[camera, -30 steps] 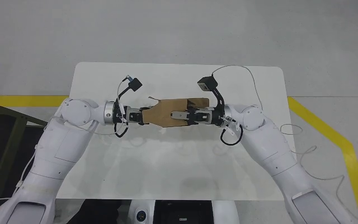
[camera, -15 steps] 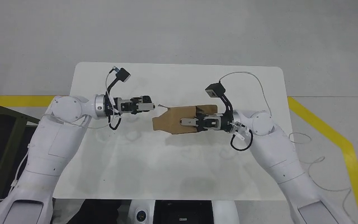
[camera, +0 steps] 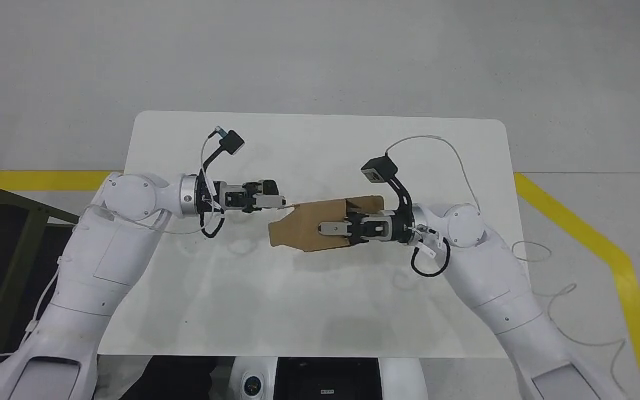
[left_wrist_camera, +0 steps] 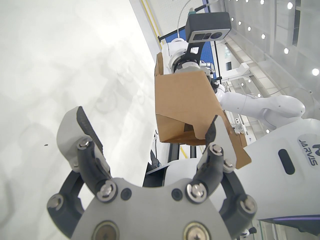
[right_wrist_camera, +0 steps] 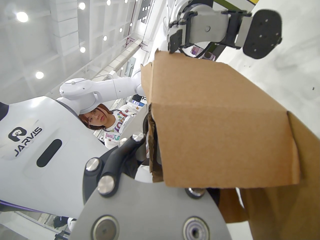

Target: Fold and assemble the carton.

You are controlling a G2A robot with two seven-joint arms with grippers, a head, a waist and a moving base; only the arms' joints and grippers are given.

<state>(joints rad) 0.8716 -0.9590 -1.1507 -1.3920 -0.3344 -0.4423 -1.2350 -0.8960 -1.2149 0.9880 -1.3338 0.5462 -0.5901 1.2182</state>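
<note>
Carton: brown cardboard, partly folded into a box shape, over the middle of the white table, long side running left-right. It hangs above the table.

The end toward the left arm is not closed. In the left wrist view the carton shows a gap and a loose flap there.

Right gripper clamps the carton from its right end, with one finger lying flat on the top panel. In the right wrist view the carton hides one finger of that gripper.

Left gripper sits just beside the carton's left end, a bit to the far side, spread wide and holding nothing. One fingertip sits at the carton's far corner; contact unclear.
</note>
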